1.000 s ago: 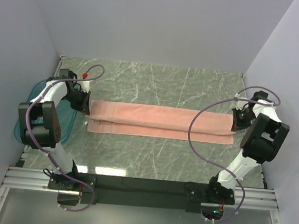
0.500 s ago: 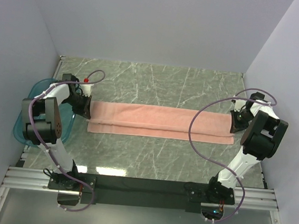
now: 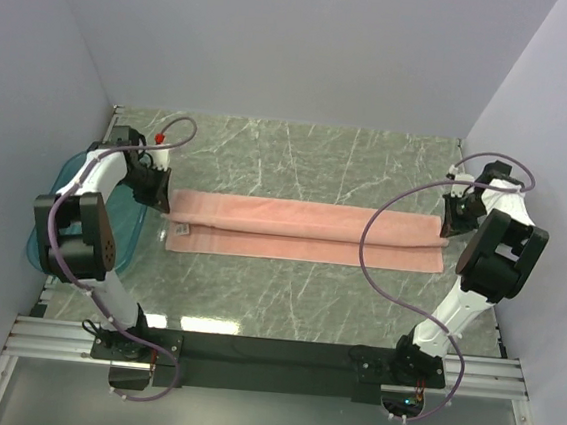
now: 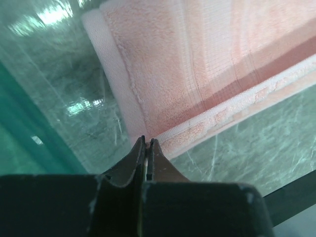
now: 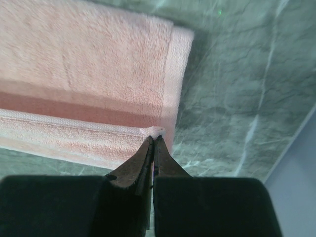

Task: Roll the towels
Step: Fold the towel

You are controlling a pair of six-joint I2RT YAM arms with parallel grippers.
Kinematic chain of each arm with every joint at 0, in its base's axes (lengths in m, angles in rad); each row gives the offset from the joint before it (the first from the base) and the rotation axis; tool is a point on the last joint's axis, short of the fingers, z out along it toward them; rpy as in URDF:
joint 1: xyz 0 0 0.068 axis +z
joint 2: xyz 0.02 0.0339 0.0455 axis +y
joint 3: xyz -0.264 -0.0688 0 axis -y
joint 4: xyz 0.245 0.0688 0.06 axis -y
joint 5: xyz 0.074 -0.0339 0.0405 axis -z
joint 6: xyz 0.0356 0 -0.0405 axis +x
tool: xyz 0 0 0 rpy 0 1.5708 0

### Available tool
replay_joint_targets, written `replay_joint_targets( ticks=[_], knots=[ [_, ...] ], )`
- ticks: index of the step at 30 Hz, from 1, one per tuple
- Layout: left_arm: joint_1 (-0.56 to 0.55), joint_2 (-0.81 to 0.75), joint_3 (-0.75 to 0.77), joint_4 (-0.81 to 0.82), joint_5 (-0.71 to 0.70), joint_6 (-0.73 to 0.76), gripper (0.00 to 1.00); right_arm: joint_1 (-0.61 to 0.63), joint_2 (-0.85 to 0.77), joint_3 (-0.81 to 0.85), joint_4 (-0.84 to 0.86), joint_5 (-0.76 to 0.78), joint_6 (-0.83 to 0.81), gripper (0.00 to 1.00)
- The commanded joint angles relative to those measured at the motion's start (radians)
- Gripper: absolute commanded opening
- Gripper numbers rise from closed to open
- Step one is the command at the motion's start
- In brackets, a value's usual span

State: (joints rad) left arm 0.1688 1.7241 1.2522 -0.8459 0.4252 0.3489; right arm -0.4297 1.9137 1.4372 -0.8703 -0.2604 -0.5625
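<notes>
The towel [image 3: 307, 232] lies flat on the table [image 3: 309, 155] as a long salmon-pink strip running left to right, roughly mid-table. It is folded lengthwise, w/ a soft ridge along its middle and a lower layer showing along the near side. There is a small white label [image 3: 177, 228] near its left end.

Risks from here:
- Both grips are tiny, just a nip of hem at each short end. Terry is soft, so a tug lengthwise or a fast lift could pull a corner free. That end would then flop and the fold skew.
- If the two arms don't move in step, the strip prob. twists or bunches, giving an uneven roll.
- The teal tray [image 3: 32, 239] sits close by the left arm, so a wide swing there could knock it.

Left gripper [image 4: 147, 140]: fingers pressed together at the towel's left short edge, right where the upper layer's corner ends. It looks to be pinching that hem.

Right gripper [image 5: 154, 138]: also pressed together, w/ a small tuft of the upper layer's corner caught between the tips at the right short edge.

So the towel spans between the two grippers, one at each end.
</notes>
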Motion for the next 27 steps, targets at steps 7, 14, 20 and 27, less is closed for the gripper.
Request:
replay_joint_targets(
  ticks=[7,14,20,27],
  knots=[
    [0.014,-0.135,-0.029,-0.088,-0.049,0.101,0.0,-0.015,-0.004,0.078,-0.016,0.039,-0.023,0.0],
    [-0.002,-0.124,-0.135,-0.013,-0.071,0.084,0.0,-0.015,0.002,0.011,0.022,0.065,-0.034,0.0],
    [-0.014,-0.077,-0.174,0.039,-0.089,0.071,0.03,-0.014,0.01,-0.003,0.007,0.059,-0.045,0.0],
    [-0.012,-0.124,-0.106,-0.045,-0.01,0.096,0.46,-0.021,-0.053,0.035,-0.055,0.024,-0.056,0.43]
  ],
)
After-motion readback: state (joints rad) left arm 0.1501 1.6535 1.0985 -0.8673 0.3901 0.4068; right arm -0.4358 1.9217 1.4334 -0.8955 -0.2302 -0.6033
